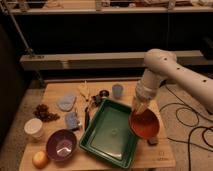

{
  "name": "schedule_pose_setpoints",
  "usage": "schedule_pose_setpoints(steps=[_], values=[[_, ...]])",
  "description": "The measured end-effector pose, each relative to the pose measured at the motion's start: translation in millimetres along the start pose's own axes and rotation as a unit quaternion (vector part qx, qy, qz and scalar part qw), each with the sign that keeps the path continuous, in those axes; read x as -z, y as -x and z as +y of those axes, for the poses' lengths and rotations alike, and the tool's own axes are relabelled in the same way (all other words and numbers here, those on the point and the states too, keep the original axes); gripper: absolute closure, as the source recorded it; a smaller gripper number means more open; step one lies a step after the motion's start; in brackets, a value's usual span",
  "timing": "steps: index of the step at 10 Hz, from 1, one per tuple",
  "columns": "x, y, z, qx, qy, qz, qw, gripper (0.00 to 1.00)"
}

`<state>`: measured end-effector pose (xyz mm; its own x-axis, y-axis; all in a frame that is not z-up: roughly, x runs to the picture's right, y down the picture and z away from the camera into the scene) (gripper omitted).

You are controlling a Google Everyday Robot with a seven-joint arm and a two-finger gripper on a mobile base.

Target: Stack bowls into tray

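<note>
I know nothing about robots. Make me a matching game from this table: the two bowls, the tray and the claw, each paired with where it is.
Things:
1. orange-red bowl
2. purple bowl
3. tray
4. claw

Places:
A. front left, beside a yellow-orange fruit
B. dark green, between the two bowls
C. over the tray's right side, shut on a bowl's rim
D. at the tray's right rim, held by its edge

Pairs: 1-D, 2-A, 3-B, 4-C

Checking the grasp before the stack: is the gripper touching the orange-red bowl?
Touching. The camera view shows the gripper closed on the back rim of the orange-red bowl, just right of the tray, with no gap.
</note>
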<state>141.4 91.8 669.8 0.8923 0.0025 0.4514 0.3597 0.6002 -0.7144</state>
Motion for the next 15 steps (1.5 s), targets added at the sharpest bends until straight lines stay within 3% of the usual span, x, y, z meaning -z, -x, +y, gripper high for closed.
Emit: schedule_pose_setpoints(steps=[6,10,15], values=[[13,60,-23,0.073,-0.001,0.007,0.9973,1.00],[14,101,-32,0.119,0.002,0.011,0.9928,1.00],[10,158,-38,0.180,0.012,0.016,0.9835,1.00]])
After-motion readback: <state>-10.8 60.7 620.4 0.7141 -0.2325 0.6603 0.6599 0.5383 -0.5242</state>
